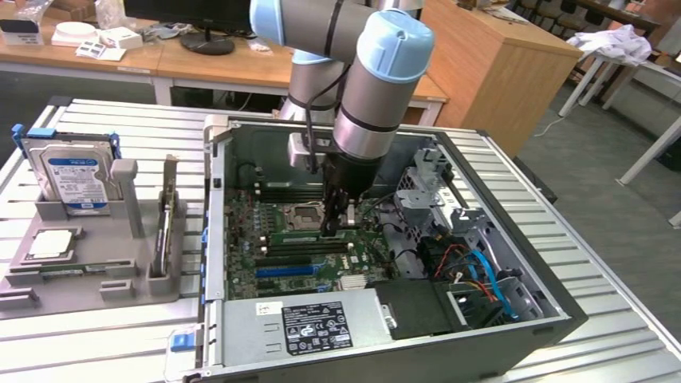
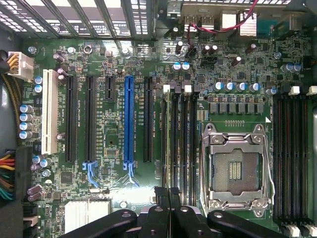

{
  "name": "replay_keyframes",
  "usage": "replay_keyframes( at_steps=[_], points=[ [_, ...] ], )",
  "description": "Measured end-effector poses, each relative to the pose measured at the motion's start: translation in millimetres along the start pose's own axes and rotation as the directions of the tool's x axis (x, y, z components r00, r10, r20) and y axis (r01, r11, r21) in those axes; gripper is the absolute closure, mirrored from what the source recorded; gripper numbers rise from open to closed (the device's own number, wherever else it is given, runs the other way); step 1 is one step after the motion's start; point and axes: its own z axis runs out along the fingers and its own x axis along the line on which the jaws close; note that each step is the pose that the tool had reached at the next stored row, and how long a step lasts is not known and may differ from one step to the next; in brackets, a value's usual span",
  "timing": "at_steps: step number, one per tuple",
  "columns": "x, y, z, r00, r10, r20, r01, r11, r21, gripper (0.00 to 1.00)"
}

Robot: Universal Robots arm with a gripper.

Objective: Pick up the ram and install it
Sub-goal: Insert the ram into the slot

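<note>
In the exterior view we see the end effector (image 1: 338,227) pressed together, its tips on the green ram (image 1: 298,236), which stands edge-up among the slots (image 1: 309,249) directly beneath, likely to seat it. In the wrist view the slots (image 2: 181,139) run straight ahead of it, aligned for that push.

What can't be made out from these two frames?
1. Exterior view: whether the ram is held or seated. The tips of the gripper are hidden by its own body.
2. Wrist view: the ends of the memory slots, hidden behind the shut gripper.
3. Exterior view: the label text on the hard drive, too small to read.
</note>
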Motion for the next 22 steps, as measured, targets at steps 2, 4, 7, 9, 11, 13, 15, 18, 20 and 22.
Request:
replay_keyframes(
  at_steps=[2, 4, 7, 9, 11, 13, 15, 18, 20, 22],
  points=[
    [0.0, 0.1, 0.0, 1.0, 0.0, -0.0001, 0.0, 1.0, 0.0, 0.89],
    [0.1, 0.1, 0.1, 1.0, 0.0, -0.0001, 0.0, 1.0, -0.0001, 0.89],
    [0.0, 0.1, 1.3, 1.0, 0.0, 0.0001, 0.0, 1.0, 0.0, 0.89],
    [0.1, 0.1, 2.3, 1.0, 0.0, 0.0, 0.0, 1.0, 0.0, 0.89],
    [0.2, 0.1, 2.9, 1.0, 0.0, -0.0001, 0.0, 1.0, 0.0, 0.89],
    [0.1, 0.1, 3.4, 1.0, 0.0, -0.0002, 0.0, 1.0, 0.0, 0.89],
    [0.2, 0.1, 4.0, 1.0, 0.0, 0.0, 0.0, 1.0, 0.0, 0.89],
    [0.2, 0.1, 5.7, 1.0, 0.0, 0.0, 0.0, 1.0, 0.0, 0.89],
    [0.3, 0.1, 6.1, 1.0, 0.0, -0.0003, 0.0, 1.0, -0.0001, 0.89],
    [0.3, 0.0, 6.3, 1.0, 0.0, -0.0003, 0.0, 1.0, -0.0001, 0.89]
  ],
)
